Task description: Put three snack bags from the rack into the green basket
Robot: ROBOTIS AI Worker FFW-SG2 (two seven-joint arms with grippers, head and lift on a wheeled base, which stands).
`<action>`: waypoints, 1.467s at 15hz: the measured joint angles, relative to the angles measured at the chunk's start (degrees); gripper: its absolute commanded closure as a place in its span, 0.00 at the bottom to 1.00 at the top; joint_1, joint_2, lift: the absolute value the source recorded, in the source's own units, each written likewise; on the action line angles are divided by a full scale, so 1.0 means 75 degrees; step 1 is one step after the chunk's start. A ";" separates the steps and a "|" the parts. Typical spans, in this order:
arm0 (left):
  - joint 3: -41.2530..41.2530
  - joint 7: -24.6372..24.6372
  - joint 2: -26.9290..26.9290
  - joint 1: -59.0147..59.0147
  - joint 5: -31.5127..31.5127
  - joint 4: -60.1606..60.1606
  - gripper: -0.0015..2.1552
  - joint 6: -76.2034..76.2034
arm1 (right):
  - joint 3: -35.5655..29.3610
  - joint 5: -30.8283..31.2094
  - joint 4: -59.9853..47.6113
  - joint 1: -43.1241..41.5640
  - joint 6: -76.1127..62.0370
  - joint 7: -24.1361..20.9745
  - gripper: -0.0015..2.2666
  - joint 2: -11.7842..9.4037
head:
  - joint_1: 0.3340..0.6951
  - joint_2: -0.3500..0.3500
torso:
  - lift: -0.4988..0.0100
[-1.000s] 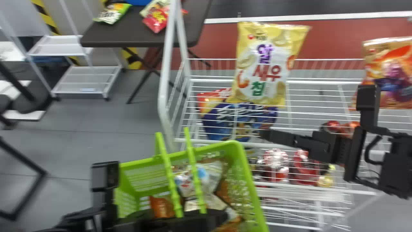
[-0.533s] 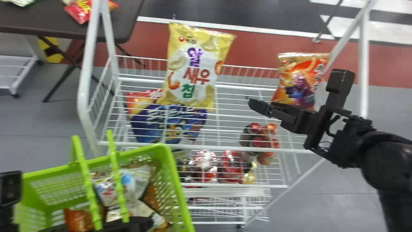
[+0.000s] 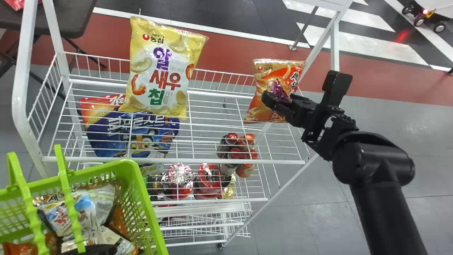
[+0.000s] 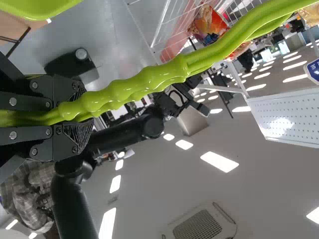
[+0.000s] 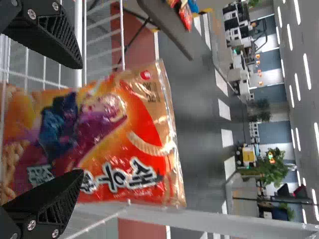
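In the head view, my right gripper [image 3: 281, 102] is in front of the orange snack bag [image 3: 270, 88], which stands upright at the rack's right end. Seen from the right wrist, the open right gripper [image 5: 80, 119] has its fingers spread, with the orange bag [image 5: 114, 134] just beyond them. A larger yellow snack bag [image 3: 159, 71] stands on the rack [image 3: 212, 161] further left. My left gripper [image 3: 93, 249] is low over the green basket [image 3: 141, 209], which holds several snack bags. In the left wrist view, the left gripper [image 4: 75, 115] is shut on the basket's green handle [image 4: 149, 82].
Below the rack's top basket lie a blue snack bag [image 3: 134, 138], red-topped cans [image 3: 235, 152] and other packs. The rack's white post [image 3: 320, 39] rises right behind the orange bag. A dark table [image 3: 67, 17] stands at the back left.
The head view has swung right, so rack and basket show farther left. My right gripper has come to the orange bag from in front of the rack.
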 measured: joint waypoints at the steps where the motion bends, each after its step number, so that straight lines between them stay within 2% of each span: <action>1: 0.0013 0.0000 0.0000 -0.0001 0.0009 -0.0001 1.00 0.0010 | 0.0197 0.0196 0.0359 -0.0259 -0.0121 -0.0047 0.02 -0.0026 | 1.00 0.00 | 0.98; 2: 0.0039 0.0000 0.0000 -0.0001 0.0018 -0.0001 1.00 0.0016 | 0.0433 0.0372 0.0731 -0.0510 -0.0246 -0.0089 0.05 -0.0041 | 1.00 0.00 | 0.98; 3: 0.0065 0.0000 0.0000 0.0000 0.0031 -0.0001 1.00 0.0017 | 0.0640 0.0474 0.1045 -0.0696 -0.0349 -0.0099 0.16 -0.0047 | 1.00 0.00 | 0.98; 4: 0.0090 0.0000 0.0000 0.0000 0.0059 0.0000 1.00 0.0018 | 0.0851 0.0533 0.1352 -0.0858 -0.0474 -0.0101 0.39 -0.0051 | 1.00 0.00 | 0.98; 5: 0.0115 0.0000 0.0000 0.0003 0.0085 0.0001 1.00 0.0018 | 0.1000 0.0553 0.1555 -0.0946 -0.0591 -0.0099 0.71 -0.0049 | 1.00 0.00 | 0.98; 6: 0.0142 0.0000 0.0000 0.0012 0.0102 0.0003 1.00 0.0018 | 0.1074 0.0564 0.1643 -0.0977 -0.0644 -0.0106 0.95 -0.0041 | 1.00 0.00 | 0.98; 9: 0.0210 0.0000 0.0000 0.0041 0.0135 0.0016 1.00 -0.0002 | 0.0953 0.0434 0.1420 -0.0815 -0.0553 -0.0271 0.99 -0.0003 | 1.00 0.00 | 0.98; 15: 0.0246 0.0000 0.0000 0.0048 0.0140 0.0077 1.00 -0.0061 | -0.0170 -0.0518 -0.0698 0.0353 0.0210 -0.0071 0.99 -0.0011 | 1.00 0.00 | 0.98; 18: 0.0304 0.0000 0.0000 0.0048 0.0157 0.0117 1.00 -0.0097 | -0.0698 -0.1341 -0.1841 0.0908 0.1177 0.0085 0.99 0.0039 | 1.00 0.00 | 0.98; 22: 0.0285 0.0000 0.0000 0.0047 0.0167 0.0115 1.00 -0.0099 | -0.1461 -0.2676 -0.3073 0.1480 0.3173 0.0551 0.99 0.0289 | 1.00 0.06 | 0.98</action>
